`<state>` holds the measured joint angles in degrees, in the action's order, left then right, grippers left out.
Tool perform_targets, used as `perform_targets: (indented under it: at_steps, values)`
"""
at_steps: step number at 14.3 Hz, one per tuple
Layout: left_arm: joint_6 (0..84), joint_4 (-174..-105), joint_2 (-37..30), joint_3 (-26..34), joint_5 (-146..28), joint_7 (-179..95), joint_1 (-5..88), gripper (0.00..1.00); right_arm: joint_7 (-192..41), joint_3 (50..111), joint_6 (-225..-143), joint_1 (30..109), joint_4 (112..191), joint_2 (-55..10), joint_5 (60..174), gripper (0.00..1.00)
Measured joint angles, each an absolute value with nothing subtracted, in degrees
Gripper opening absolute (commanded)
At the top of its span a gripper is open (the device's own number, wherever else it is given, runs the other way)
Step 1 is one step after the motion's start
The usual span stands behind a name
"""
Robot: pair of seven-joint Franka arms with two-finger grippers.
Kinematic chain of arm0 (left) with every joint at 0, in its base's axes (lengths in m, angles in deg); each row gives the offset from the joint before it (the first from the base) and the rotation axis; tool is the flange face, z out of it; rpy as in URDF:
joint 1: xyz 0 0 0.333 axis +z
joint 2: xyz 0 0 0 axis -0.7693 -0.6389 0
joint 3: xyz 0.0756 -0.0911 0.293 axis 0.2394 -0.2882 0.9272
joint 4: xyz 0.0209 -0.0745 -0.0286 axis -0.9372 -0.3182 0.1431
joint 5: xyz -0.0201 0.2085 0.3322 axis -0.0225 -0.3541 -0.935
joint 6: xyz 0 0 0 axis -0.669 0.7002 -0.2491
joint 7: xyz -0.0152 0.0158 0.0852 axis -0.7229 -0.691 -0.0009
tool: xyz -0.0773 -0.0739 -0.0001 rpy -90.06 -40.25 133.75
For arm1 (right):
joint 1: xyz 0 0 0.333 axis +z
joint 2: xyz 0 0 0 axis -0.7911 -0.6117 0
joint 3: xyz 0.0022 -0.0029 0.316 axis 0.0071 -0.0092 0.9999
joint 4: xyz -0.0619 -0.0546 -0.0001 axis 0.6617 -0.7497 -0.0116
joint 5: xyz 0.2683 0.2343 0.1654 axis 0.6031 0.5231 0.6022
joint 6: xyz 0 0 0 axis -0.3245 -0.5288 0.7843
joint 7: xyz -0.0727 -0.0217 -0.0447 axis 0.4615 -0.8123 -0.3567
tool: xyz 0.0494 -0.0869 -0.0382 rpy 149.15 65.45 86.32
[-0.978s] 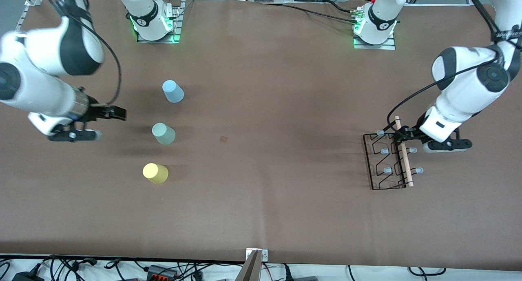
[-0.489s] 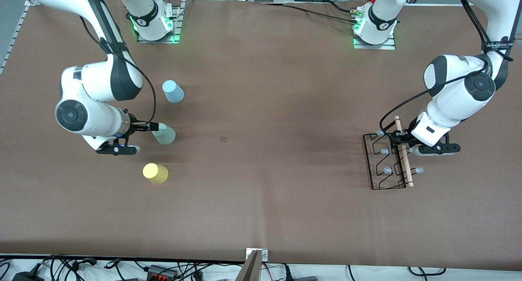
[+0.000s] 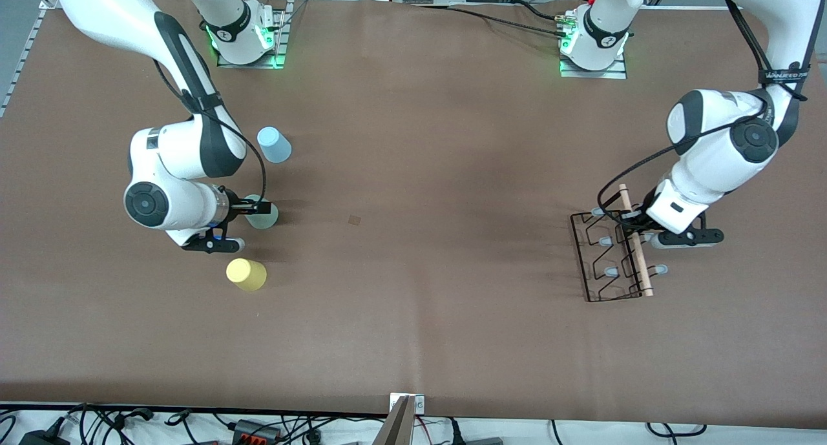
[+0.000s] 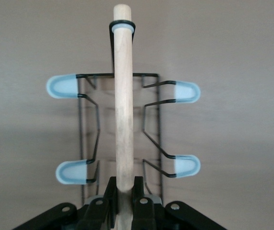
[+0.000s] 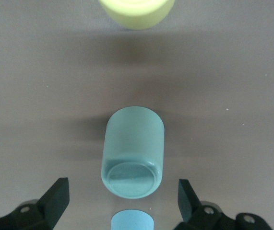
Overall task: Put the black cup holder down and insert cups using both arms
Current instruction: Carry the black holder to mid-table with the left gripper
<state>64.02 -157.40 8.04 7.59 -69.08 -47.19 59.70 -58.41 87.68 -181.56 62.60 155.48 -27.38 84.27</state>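
The black cup holder (image 3: 597, 264) stands at the left arm's end of the table, its wooden rod handle (image 3: 636, 251) on top. My left gripper (image 3: 630, 222) is shut on that handle; the left wrist view shows the fingers (image 4: 109, 191) clamped on the rod (image 4: 124, 96), with light-blue-tipped pegs (image 4: 62, 86) on both sides. Three cups stand upside down at the right arm's end: light blue (image 3: 274, 144), pale green (image 3: 263, 217), yellow (image 3: 245, 274). My right gripper (image 3: 255, 207) is open with a finger on each side of the pale green cup (image 5: 133, 153), not touching it.
The yellow cup (image 5: 137, 12) and the light blue cup (image 5: 132, 221) flank the green one in the right wrist view. A small dark mark (image 3: 354, 219) lies mid-table. The arm bases (image 3: 245, 35) stand along the table's farthest edge. Cables run under the edge nearest the camera.
My right arm swung in from the table's end and brought its open gripper around the pale green cup. My left gripper shifted the cup holder slightly toward the right arm's end.
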Motion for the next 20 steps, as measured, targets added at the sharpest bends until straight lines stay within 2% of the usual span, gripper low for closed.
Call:
perform_targets:
  at_steps: [5, 8, 15, 16, 18, 20]
  values:
    - [62.7, -151.8, 8.0, -1.1, -69.1, -52.4, 57.9, 0.04, -58.4, 87.6, -182.5, 62.6, 156.5, -28.1, 84.3, 1.00]
    - [62.0, -146.6, 5.8, -2.4, -68.9, -57.9, 51.7, 0.05, -58.1, 87.6, -182.7, 62.6, 156.7, -28.7, 84.3, 1.00]
    - [62.1, -127.4, -11.7, -2.2, -68.9, -71.8, 34.8, 0.06, -57.8, 87.4, -182.9, 62.4, 156.8, -29.9, 84.3, 1.00]
    - [62.1, -125.6, -13.7, -1.9, -68.9, -72.4, 33.2, 0.06, -57.8, 87.4, -182.9, 62.4, 156.8, -29.9, 84.3, 0.93]
    - [62.1, -124.0, -16.4, 0.1, -68.9, -73.2, 29.4, 0.09, -57.8, 87.4, -182.9, 62.4, 156.8, -29.9, 84.3, 0.66]
    - [62.7, -123.1, -17.4, 3.9, -69.5, -74.2, 24.6, 0.14, -57.8, 87.4, -183.0, 62.4, 156.8, -29.9, 84.3, 0.46]
